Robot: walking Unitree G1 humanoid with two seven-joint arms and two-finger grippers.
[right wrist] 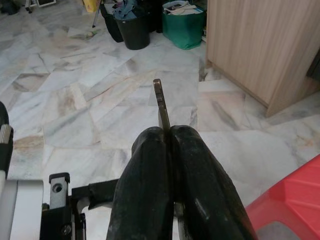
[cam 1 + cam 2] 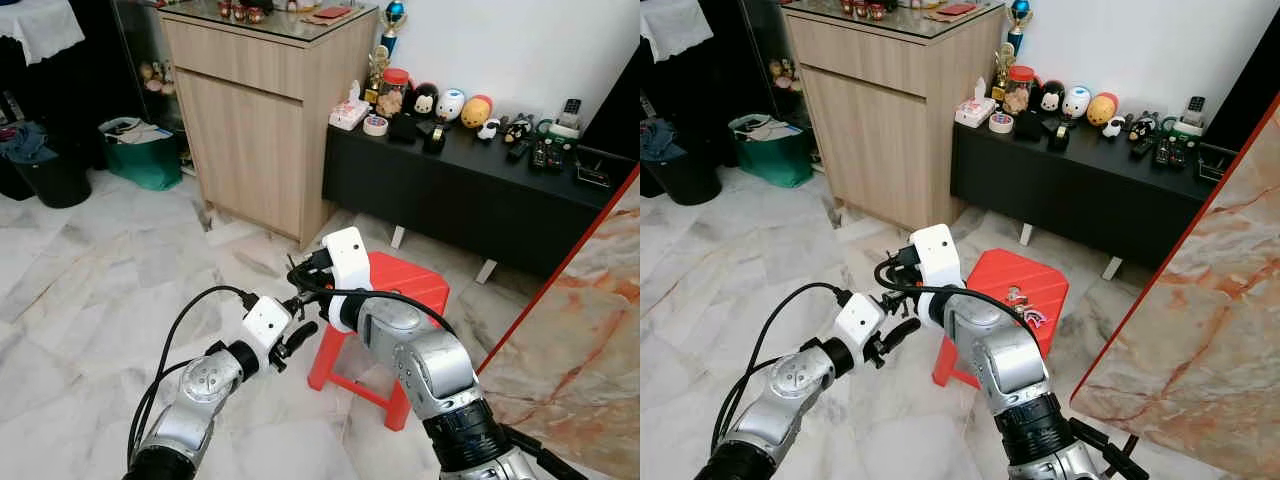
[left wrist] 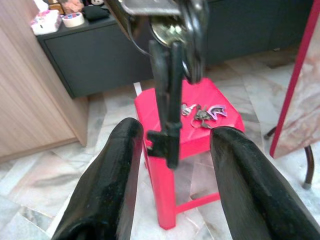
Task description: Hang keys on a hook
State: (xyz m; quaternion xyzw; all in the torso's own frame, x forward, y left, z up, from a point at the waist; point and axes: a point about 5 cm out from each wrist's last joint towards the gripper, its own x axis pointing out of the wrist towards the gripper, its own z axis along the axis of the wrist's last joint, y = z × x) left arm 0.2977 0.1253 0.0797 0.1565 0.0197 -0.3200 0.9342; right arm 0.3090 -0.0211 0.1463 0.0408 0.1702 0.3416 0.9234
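Handover of a key above the red stool (image 2: pixel 400 290); nothing hung yet.
Right hand (image 1: pixel 167 135) is pinching a key (image 1: pixel 161 102); left hand (image 3: pixel 172 165) is spreading wide around it. More keys (image 3: pixel 200 112) are lying on the stool; no hook is visible.

I can read no text, label, brand or number anywhere here. The tissue box (image 2: pixel 349 112) and the jar (image 2: pixel 394 90) at the left end of the black cabinet (image 2: pixel 470 190) carry print, but it is too small to make out.
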